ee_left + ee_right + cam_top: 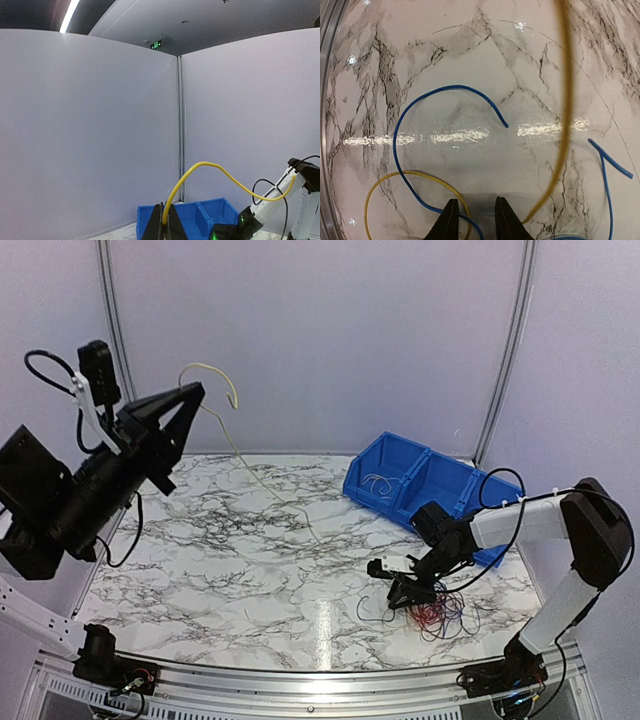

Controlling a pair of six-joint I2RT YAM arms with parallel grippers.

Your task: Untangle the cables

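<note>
My left gripper (197, 392) is raised high at the left and shut on a pale yellow cable (243, 455). This cable arcs above the fingers and trails down to the marble table (240, 560). In the left wrist view the shut fingers (159, 222) pinch the yellow cable (210, 165). My right gripper (400, 590) is low at the edge of a heap of red and dark blue cables (437, 612). In the right wrist view it is open (476, 222) just above the table. A dark blue cable (420, 97) and a yellow loop (410, 175) pass by its left fingertip (449, 220).
A blue divided bin (420, 485) stands at the back right with a pale cable (378, 483) in its left compartment; it also shows in the left wrist view (200, 215). White walls enclose the table. A blurred yellow cable (565, 100) hangs close to the right wrist camera.
</note>
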